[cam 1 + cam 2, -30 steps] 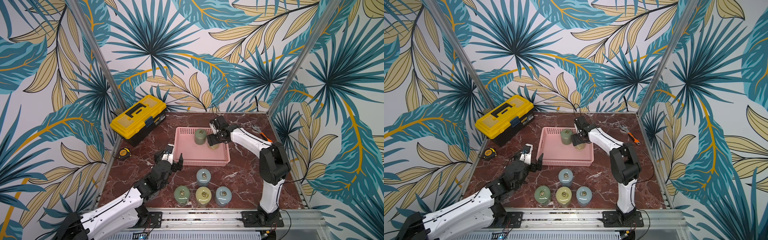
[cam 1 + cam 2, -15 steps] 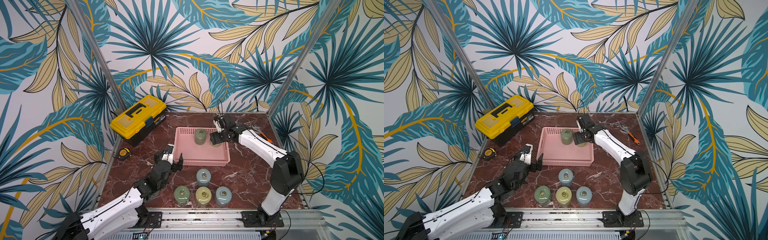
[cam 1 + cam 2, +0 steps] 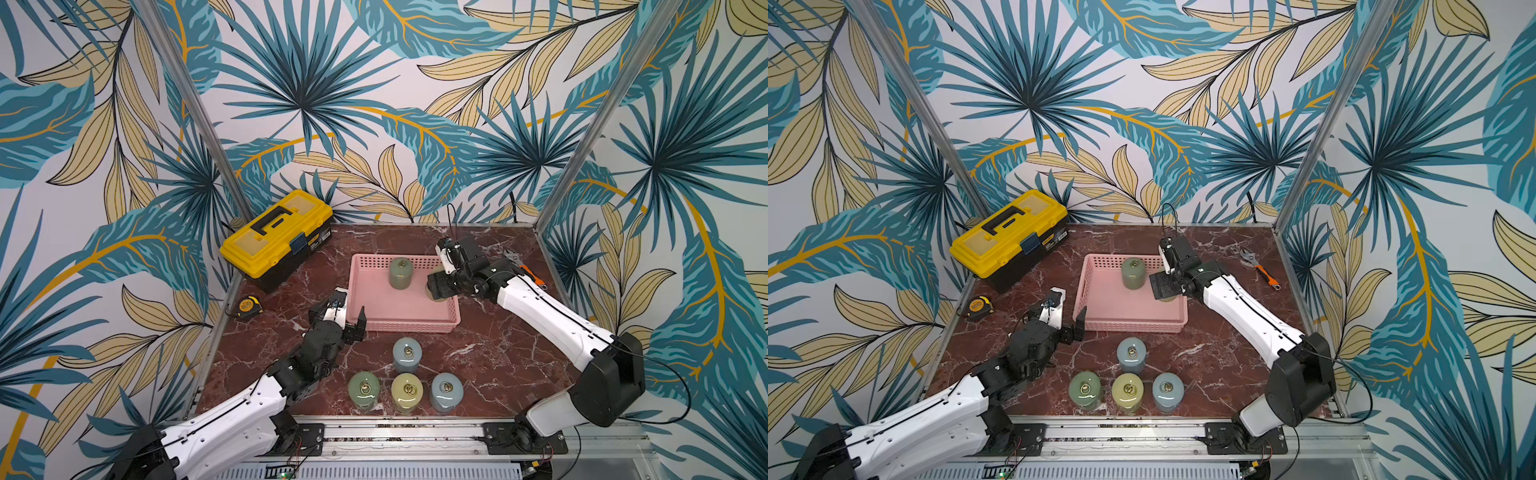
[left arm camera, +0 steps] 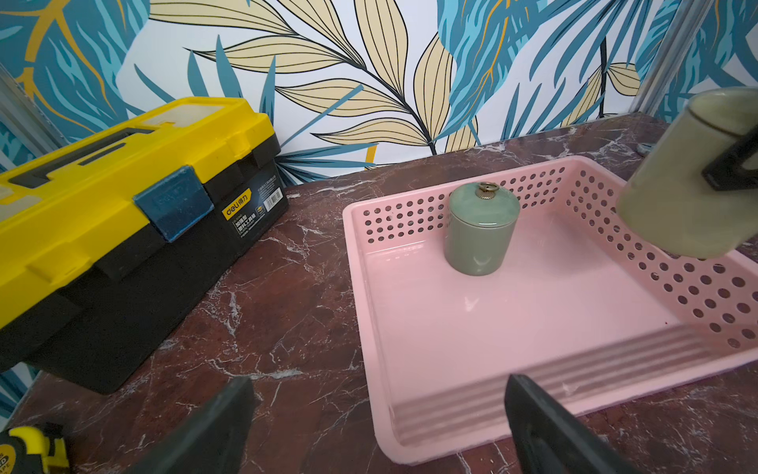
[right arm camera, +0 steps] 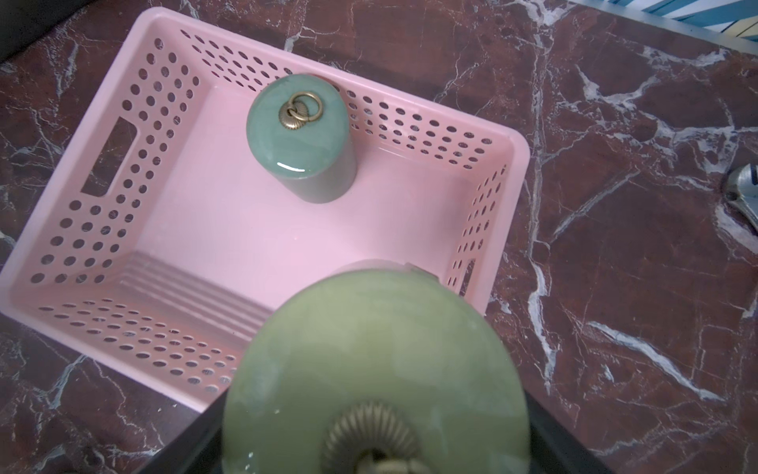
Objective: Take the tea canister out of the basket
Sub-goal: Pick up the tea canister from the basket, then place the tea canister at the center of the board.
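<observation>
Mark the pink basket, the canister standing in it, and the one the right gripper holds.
pink basket (image 3: 411, 326), in a top view, near wall
standing canister (image 4: 478, 242), left wrist view, body side
held canister (image 5: 369, 349), right wrist view, lid top

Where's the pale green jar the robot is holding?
In a top view the pale green jar hangs in the right hand above the right side of the pink basket, beside the darker green canister standing inside.
</observation>
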